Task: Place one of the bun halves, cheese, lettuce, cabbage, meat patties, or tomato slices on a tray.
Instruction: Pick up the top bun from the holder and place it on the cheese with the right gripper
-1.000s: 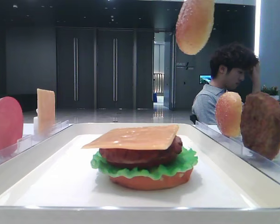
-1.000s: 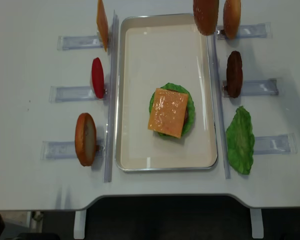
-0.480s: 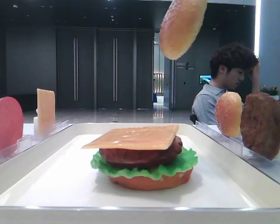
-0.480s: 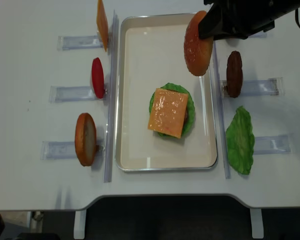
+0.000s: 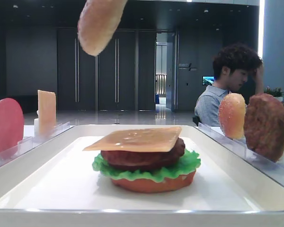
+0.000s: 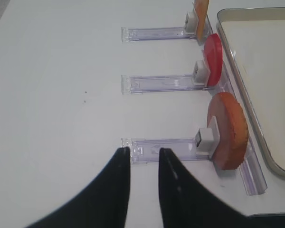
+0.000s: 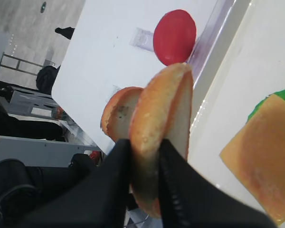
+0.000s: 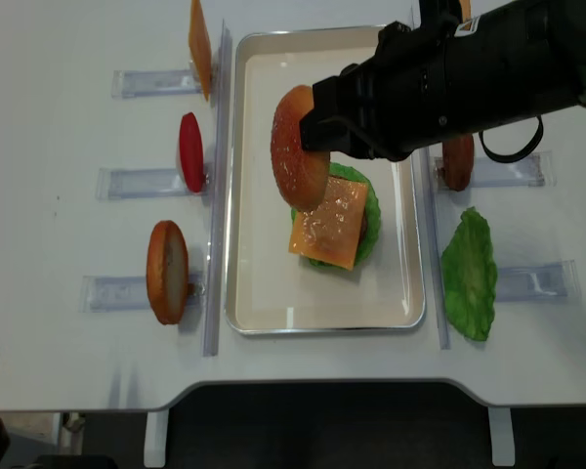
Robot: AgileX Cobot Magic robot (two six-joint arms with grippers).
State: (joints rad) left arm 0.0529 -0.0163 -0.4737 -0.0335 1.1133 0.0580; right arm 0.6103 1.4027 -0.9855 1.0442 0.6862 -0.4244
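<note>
My right gripper (image 7: 145, 147) is shut on a domed golden bun half (image 7: 161, 137), held on edge. In the overhead view this bun half (image 8: 295, 161) hangs over the white tray (image 8: 264, 293), just up and left of the stack. The low view shows the bun half (image 5: 98, 23) high at the upper left. The stack on the tray has a cheese (image 8: 328, 221) square on top, then a meat patty (image 5: 142, 158), ruffled lettuce (image 8: 371, 210) and an orange-red bun bottom (image 5: 151, 183). My left gripper (image 6: 143, 151) is open with nothing between its fingers, at the table's near left side, clear of the racks.
Left racks hold an upright cheese slice (image 8: 200, 47), a tomato slice (image 8: 190, 151) and a bun (image 8: 166, 272). To the right are a patty (image 8: 458, 161), partly behind my arm, a loose lettuce leaf (image 8: 469, 274) and another bun (image 5: 232, 115). A person (image 5: 229, 82) sits behind.
My right arm has carried the bun half from the tray's far right corner leftward and nearer, to above the stack's left side. The left gripper has not moved.
</note>
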